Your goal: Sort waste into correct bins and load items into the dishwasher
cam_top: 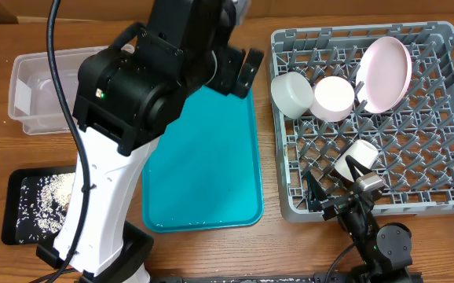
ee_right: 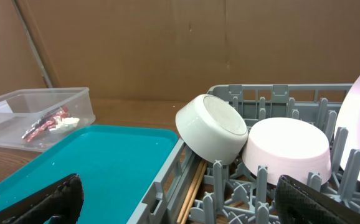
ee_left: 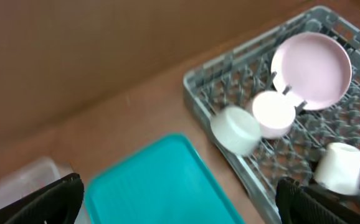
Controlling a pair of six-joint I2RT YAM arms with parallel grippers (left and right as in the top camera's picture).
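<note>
The right pincer (cam_top: 335, 181) stood wide open and held nothing, low over the near left corner of the large square grey plastic dish rack (cam_top: 447, 118). Just beyond its fingers, a small white cup (cam_top: 358, 154) lay among the pegs. Further back, a round white bowl (ee_right: 212, 135) lay on its side and touched a pale pink bowl (ee_right: 286, 152) turned mouth down. The large round pale pink plate (cam_top: 384, 72) stood on edge behind them. Thin wooden chopsticks (ee_right: 191, 185) lay low by the rack's left wall, with their long axis pointing away from the right pincer.

The left pincer (cam_top: 240, 71) was also wide open and empty, above the far edge of the teal plastic serving tray (cam_top: 203, 181), which had nothing on it. To its left, the clear rectangular plastic tub (cam_top: 23, 106) held the crumpled red foil wrapper (ee_right: 43, 124) and the small white tissue (ee_right: 65, 123). The shallow black rectangular tray (cam_top: 13, 196) held the loose white rice (cam_top: 46, 200).

In my judgement there was nothing more to pick up. The dishes were all on the right arm's side and the waste on the left arm's side. The coming move was probably only a retreat, and the right pincer should stay where it was, because the small white cup was so close to its fingers.
</note>
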